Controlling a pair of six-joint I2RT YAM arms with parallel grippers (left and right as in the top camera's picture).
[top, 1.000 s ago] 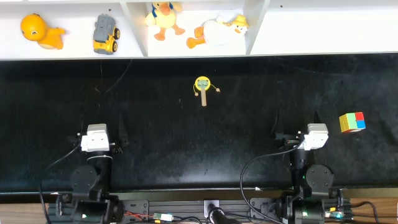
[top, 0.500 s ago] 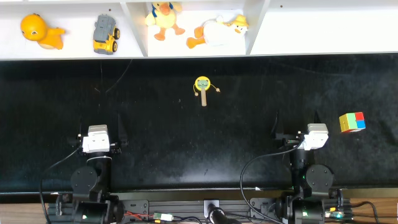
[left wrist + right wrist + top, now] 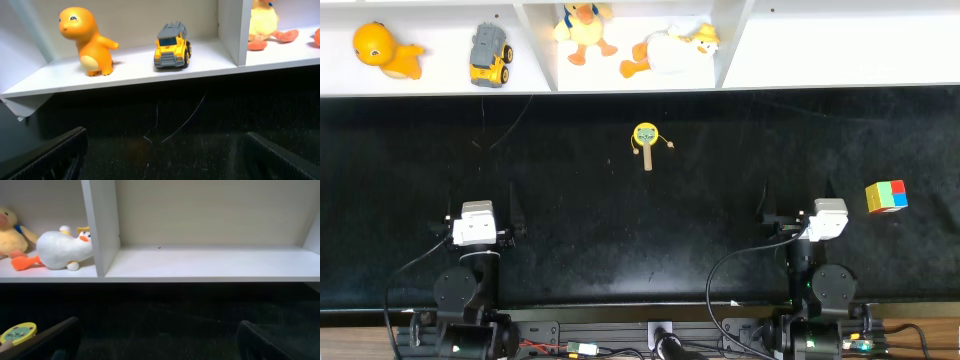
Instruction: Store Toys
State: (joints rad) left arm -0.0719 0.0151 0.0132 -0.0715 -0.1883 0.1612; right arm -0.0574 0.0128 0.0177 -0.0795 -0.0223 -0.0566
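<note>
A small rattle drum (image 3: 646, 140) with a wooden handle lies on the black table, mid-way across and near the shelf; its edge shows as the drum (image 3: 18, 332) in the right wrist view. A colour cube (image 3: 886, 196) rests at the far right. The white shelf (image 3: 820, 60) holds an orange figure (image 3: 86, 41), a yellow truck (image 3: 172, 46), a yellow duck plush (image 3: 583, 30) and a white duck plush (image 3: 62, 249). My left gripper (image 3: 480, 207) and right gripper (image 3: 798, 200) sit low near their bases, both open and holding nothing.
The shelf's right compartment (image 3: 210, 262) stands bare behind a white divider (image 3: 102, 230). Black table (image 3: 740, 130) stretches between the grippers and the shelf. Cables run along the front edge by the arm bases.
The left gripper has not moved. The toys and the right arm have not moved.
</note>
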